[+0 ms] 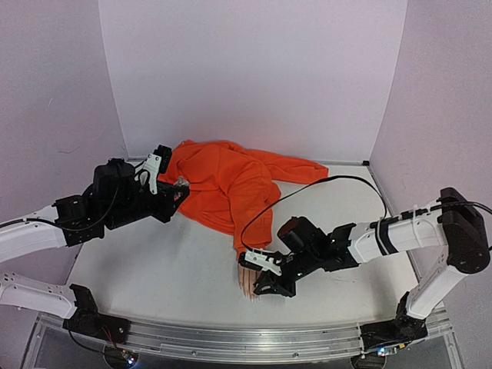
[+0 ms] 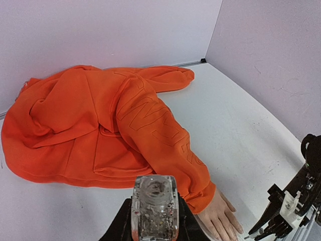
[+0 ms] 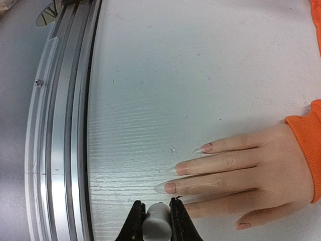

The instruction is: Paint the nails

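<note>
Closest to the right wrist camera, we see the right end effector (image 3: 156,211) with its two dark fingers pinched on a pale grey cylinder (image 3: 158,226). The cylinder's end sits just beside the fingertips of the mannequin hand (image 3: 251,170); we cannot tell whether it touches them.

The hand lies palm down on the white worktop (image 3: 200,75), fingers pointing toward the aluminium rail (image 3: 55,125) at the near edge. The nails (image 3: 170,188) are long, pointed and glossy. Three show plainly on the fingers, and the thumb's shows at the lower edge of that view. The tip of the finger next to the thumb is hidden behind an end effector finger. An orange cuff (image 3: 306,145) covers the wrist.

From above, we see the right arm rise from its base at the near right corner to a high elbow. From there its forearm stretches leftward and low across the worktop, with the wrist tipped down over the hand.

The left arm reaches in from the left edge, and its black wrist section points rightward, toward the hoodie. The left end effector (image 2: 154,226) is closed on a small clear bottle (image 2: 154,193), which stands upright between its fingers. It is held at the left edge of the orange hoodie (image 1: 223,181), well apart from the hand. The hoodie lies crumpled toward the back wall, one sleeve running forward to the hand.

A black cable (image 1: 330,181) arcs over the worktop above the right forearm.
</note>
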